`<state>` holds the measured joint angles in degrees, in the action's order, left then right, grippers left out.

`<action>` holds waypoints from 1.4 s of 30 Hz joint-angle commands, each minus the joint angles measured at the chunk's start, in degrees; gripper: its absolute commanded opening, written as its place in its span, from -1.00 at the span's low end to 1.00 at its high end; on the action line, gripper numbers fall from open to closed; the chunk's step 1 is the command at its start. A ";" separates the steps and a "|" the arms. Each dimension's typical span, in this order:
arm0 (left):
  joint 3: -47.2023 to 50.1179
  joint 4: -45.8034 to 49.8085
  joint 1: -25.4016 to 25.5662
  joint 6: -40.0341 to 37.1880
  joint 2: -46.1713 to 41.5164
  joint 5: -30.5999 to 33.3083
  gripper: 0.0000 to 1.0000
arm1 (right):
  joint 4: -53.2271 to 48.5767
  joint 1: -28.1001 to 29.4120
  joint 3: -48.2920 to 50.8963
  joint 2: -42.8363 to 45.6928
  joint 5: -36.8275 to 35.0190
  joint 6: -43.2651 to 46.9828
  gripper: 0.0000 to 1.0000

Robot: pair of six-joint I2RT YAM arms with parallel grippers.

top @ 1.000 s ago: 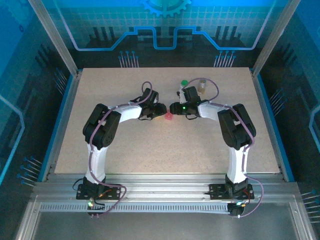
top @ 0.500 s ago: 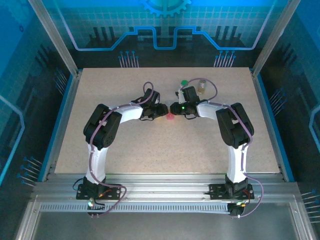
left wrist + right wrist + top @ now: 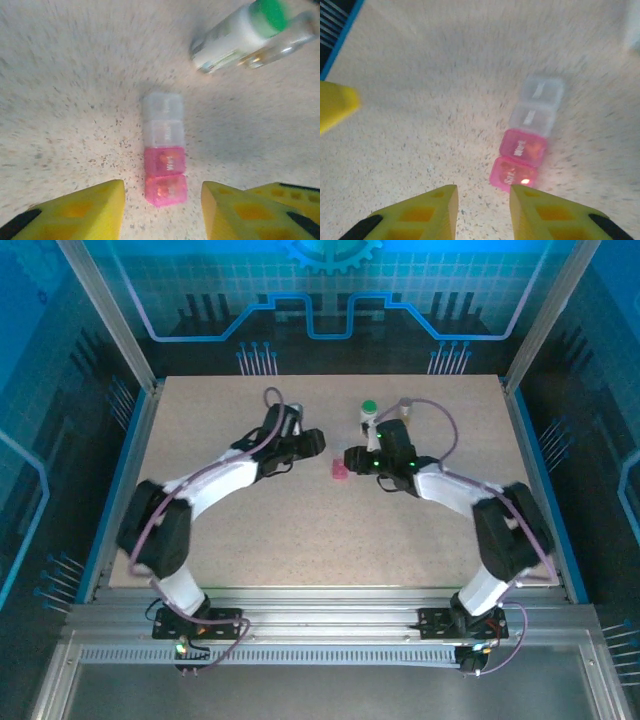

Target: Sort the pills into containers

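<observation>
When looking down from above, find the left arm (image 3: 215, 480) bent at an elbow out by the table's left side, then stretched far and rightward to mid-table, ending in the left gripper (image 3: 320, 444) aimed right. Find the right arm (image 3: 455, 490) mirrored: elbow near the right edge, forearm run far and leftward, ending in the right gripper (image 3: 350, 459) aimed left. Place the two grippers close together yet apart, and the pill organizer strip (image 3: 338, 471) flat on the table (image 3: 280, 540) between them, slightly nearer than their tips. Place the white bottle with green cap (image 3: 369, 412) standing just beyond the right gripper, and a translucent tan-capped bottle (image 3: 404, 405) right of it, partly behind a cable (image 3: 445, 425).

Through the left wrist camera, see yellow fingers (image 3: 80, 212) spread moderately, wider than the strip, gripping nothing. See the strip's pink near end framed in that gap, bare table on either side, no contact visible. Count four compartments in a row: two pink near, two clear far. Farther off, up to the right, make out both bottles side by side, blurred.

Through the right wrist camera, see yellow fingers (image 3: 415, 215) set narrowly apart and empty, the strip ahead and right of the gap, touching neither. Note another yellow fingertip (image 3: 335, 105) at that view's left edge.
</observation>
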<state>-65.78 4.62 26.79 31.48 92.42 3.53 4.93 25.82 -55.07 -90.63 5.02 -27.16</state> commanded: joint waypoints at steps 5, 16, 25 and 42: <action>26.68 -13.82 -0.25 -16.47 -27.87 25.44 0.96 | -2.79 -3.47 13.97 21.73 -18.70 15.80 0.11; 58.76 -60.35 -1.66 -39.20 -27.88 47.67 0.98 | 23.53 -15.98 39.22 29.11 -30.43 24.17 0.99; 50.48 -52.86 -12.04 -35.73 -19.24 31.01 0.98 | 32.75 -22.76 33.05 14.93 -22.95 20.62 0.99; 45.32 -60.38 -25.43 -29.73 -3.34 11.00 0.98 | 46.99 -21.29 33.09 2.71 -14.59 26.74 0.99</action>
<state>-18.04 -53.30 1.93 -1.21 88.71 15.92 52.82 4.21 -21.12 -87.77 -8.95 -1.02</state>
